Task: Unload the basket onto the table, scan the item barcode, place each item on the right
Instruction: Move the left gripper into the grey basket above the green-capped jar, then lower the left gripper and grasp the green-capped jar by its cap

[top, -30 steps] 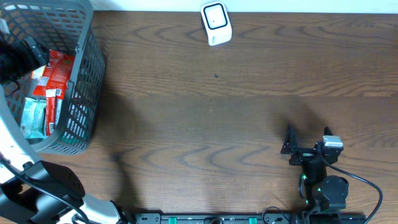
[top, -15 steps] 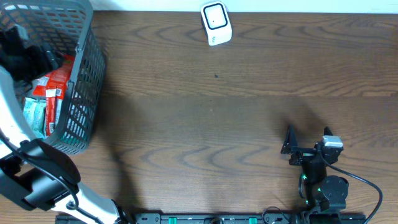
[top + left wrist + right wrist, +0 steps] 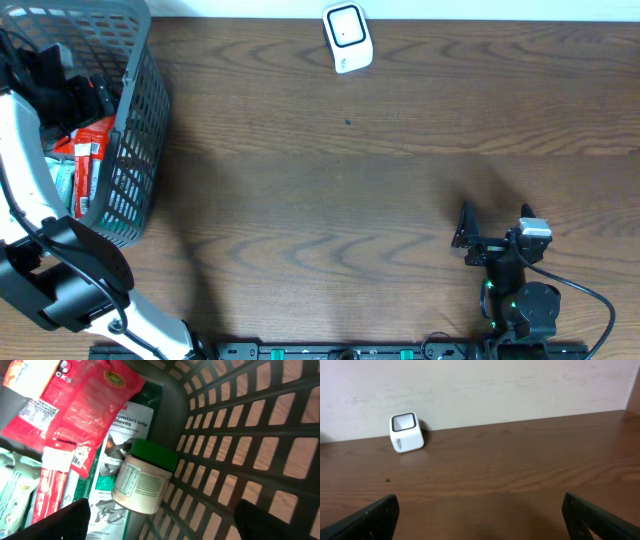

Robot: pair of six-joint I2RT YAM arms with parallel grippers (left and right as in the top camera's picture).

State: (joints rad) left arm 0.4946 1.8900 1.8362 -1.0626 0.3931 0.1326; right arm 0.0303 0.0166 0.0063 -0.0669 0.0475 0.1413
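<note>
The basket [image 3: 138, 130] is grey lattice. The packets [image 3: 92, 407] are red, the jar [image 3: 140, 485] cream with a green lid. The scanner [image 3: 347, 38] is white, the bench [image 3: 350, 180] dark brown wood grain.

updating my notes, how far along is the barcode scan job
Done: nothing yet; the items lie in the grey plastic mesh basket. In hand: the left gripper hangs open inside it, above the pale jar with a green lid, gripping nothing. Left: pick an item, carry it to the small white cube scanner and show its barcode. The right gripper is open, holding nothing.
</note>
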